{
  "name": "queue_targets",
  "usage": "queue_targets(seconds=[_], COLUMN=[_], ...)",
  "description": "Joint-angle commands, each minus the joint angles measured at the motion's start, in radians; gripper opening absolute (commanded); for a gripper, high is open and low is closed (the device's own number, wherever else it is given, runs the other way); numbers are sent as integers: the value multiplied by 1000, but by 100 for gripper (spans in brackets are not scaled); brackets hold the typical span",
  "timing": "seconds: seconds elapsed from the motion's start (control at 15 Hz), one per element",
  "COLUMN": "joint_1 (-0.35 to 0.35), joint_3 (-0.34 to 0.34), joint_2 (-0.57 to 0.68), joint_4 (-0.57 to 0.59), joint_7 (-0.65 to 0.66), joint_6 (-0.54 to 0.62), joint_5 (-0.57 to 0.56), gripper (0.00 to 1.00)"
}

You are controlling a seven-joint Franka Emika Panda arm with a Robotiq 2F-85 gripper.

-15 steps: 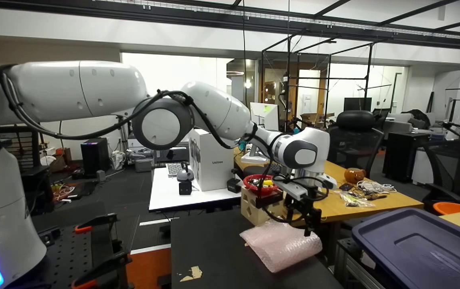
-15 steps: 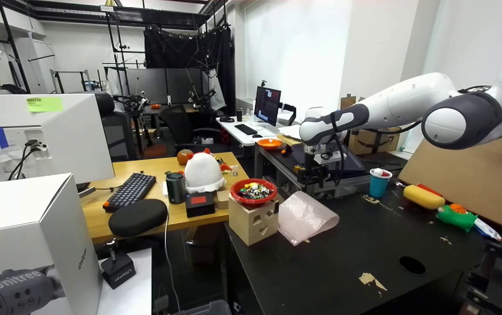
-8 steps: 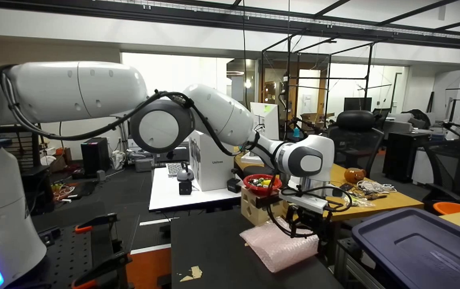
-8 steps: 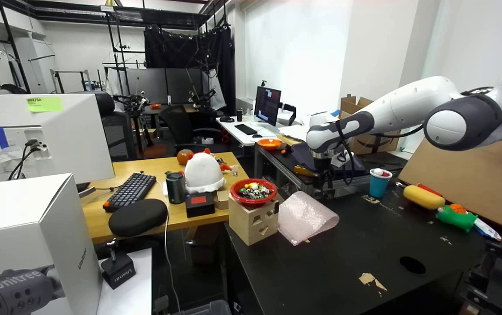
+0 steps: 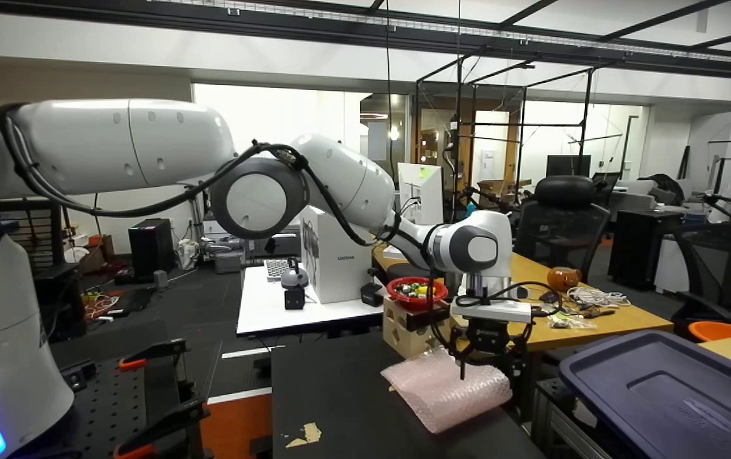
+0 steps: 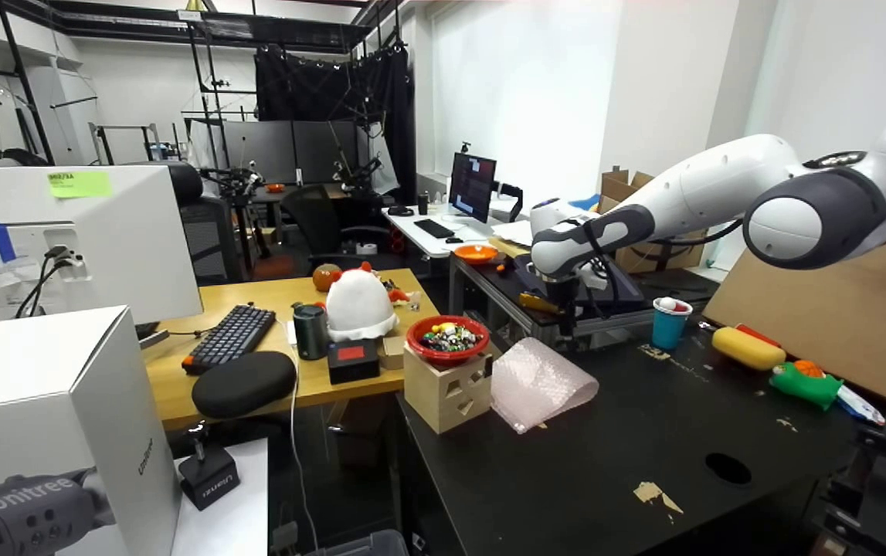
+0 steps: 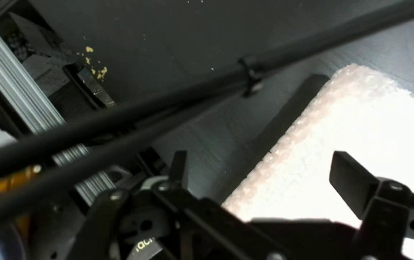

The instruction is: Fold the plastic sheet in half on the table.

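So, left to right in an exterior view: the white arm (image 5: 91, 146) reaches across, blocking part of a white box (image 5: 345, 274) that stands on a small white table (image 5: 263, 312). Next comes a wooden box (image 5: 416, 342) topped by a red bowl (image 5: 405, 302), just beside the plastic sheet (image 5: 441, 396) (whether they touch, I can't tell). That sheet lies bulging on the back right of the table (image 5: 333, 389), the jaws hanging by its far edge; further right, a big dark-blue lid (image 5: 677, 382). The table runs flat and black, with a tan scuffed patch (image 5: 310, 434) on it; behind, a mesh chair (image 5: 559, 229), and overhead a black beam (image 5: 244, 30). In an exterior view alone, we get a blue cup (image 6: 669, 330), a yellow item (image 6: 746, 349) and a green item (image 6: 804, 385) along the table's right side as seen there. And over to the wrist view: a metal rail (image 7: 15, 74) at left, black cables (image 7: 207, 86) slicing across and hiding part of the table, and there they are, the jaws, released and spread wide, one out past the sheet's edge, the other above it.
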Motion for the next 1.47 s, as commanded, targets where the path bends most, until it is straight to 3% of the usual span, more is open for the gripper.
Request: queue_targets(seconds=[0.0, 0.4, 0.8, 1.07, 1.4], joint_1=[-2, -27, -63, -80, -92], joint_3=[-1, 40, 139, 170, 184], joint_2=[-32, -42, -46, -59, -55], joint_4=[-37, -50, -93, -140, -148], joint_7=[-180, -529, -862, -957, -973], joint_6=[32, 112, 70, 35, -33], joint_5=[-48, -49, -26, -29, -23], gripper=[100, 100, 100, 100, 100])
